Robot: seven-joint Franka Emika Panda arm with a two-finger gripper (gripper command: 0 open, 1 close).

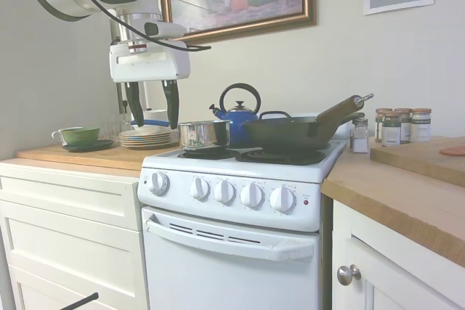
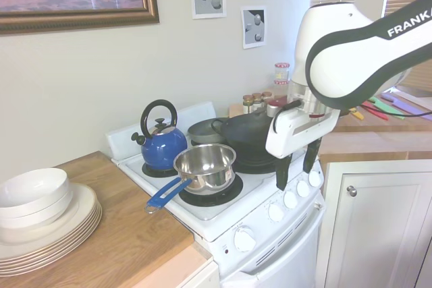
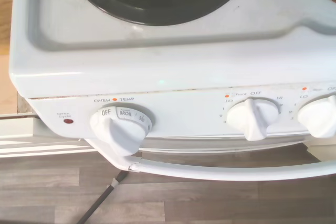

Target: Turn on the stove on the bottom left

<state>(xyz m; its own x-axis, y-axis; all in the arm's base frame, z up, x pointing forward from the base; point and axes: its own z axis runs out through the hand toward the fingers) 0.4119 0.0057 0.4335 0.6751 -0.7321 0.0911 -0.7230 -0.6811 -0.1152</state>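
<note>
— While I hold the arm where it is, what do you see of the gripper [image 1: 152, 111]?

— From my first outside camera its two dark fingers [image 1: 171, 102] hang straight down, spread apart, with nothing between them. It hovers in the air above the front left part of the stove [image 1: 232, 230], touching nothing.

— And the stove itself?

— It stands between the wooden counter [image 2: 128, 241] with the stacked plates [image 2: 50, 224] and the white cabinet [image 2: 374, 224]. A steel saucepan with a blue handle [image 2: 204, 165] sits on the front left burner, a blue kettle [image 2: 160, 145] behind it, and a dark wok [image 1: 290, 132] on the other side.

— Knobs?

— Five white knobs run along the front panel. My wrist camera looks down on the panel edge: the oven temperature knob [image 3: 119, 127] points at OFF, with a small red lamp [image 3: 68, 121] beside it, and next along is the knob labelled Front [image 3: 253, 118], marked LO, OFF and HI. I cannot tell its exact setting.
</note>
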